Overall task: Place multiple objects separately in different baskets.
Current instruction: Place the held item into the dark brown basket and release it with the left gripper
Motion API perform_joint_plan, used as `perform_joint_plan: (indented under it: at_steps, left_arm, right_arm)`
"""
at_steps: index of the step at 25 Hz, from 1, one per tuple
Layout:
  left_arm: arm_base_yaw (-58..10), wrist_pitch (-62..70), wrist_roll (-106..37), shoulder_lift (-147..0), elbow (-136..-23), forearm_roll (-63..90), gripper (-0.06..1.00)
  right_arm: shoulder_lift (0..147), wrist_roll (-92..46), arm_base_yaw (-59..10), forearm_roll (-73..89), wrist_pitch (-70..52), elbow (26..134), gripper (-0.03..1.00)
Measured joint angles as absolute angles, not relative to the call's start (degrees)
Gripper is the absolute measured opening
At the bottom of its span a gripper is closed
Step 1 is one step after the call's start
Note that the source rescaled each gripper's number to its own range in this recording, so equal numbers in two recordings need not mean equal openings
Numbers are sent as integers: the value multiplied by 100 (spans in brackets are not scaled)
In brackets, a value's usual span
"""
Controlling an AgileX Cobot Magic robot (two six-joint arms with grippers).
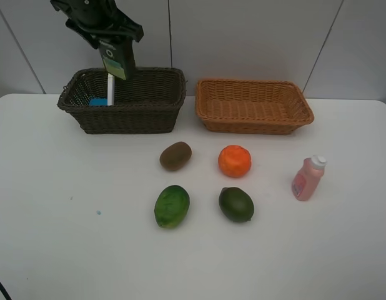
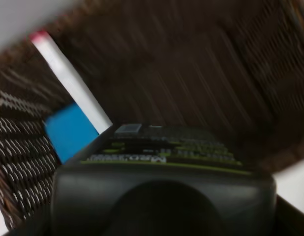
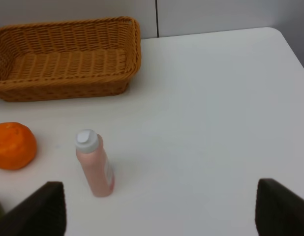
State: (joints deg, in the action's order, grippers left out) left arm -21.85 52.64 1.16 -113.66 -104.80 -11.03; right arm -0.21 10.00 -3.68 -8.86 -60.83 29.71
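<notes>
- The dark green bottle (image 1: 115,59) hangs gripped in the left jaws, above the dark brown basket (image 1: 137,115).
- Below those jaws, inside the basket, the white marker (image 1: 110,89) leans beside a blue block (image 1: 98,101).
- The right jaws stand wide apart and empty; the pink bottle (image 3: 95,167) stands upright on the desk (image 3: 216,123) just ahead of them.

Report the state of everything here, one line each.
dark green bottle, held by left gripper over dark basket
marker, propped upright inside dark basket
pink bottle, standing, cap on
tan basket, empty
right gripper, open, holding nothing
orange, whole, on table
kiwi, whole, on table
</notes>
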Motion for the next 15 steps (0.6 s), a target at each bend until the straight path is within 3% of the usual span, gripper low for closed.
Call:
perform_joint_plan:
  at_steps: [15]
  left_arm:
    - [-2185, 4401, 1425, -12702, -10480, -1178, 83]
  right_arm:
    - [-21, 1000, -368, -886, -6083, 2971, 94]
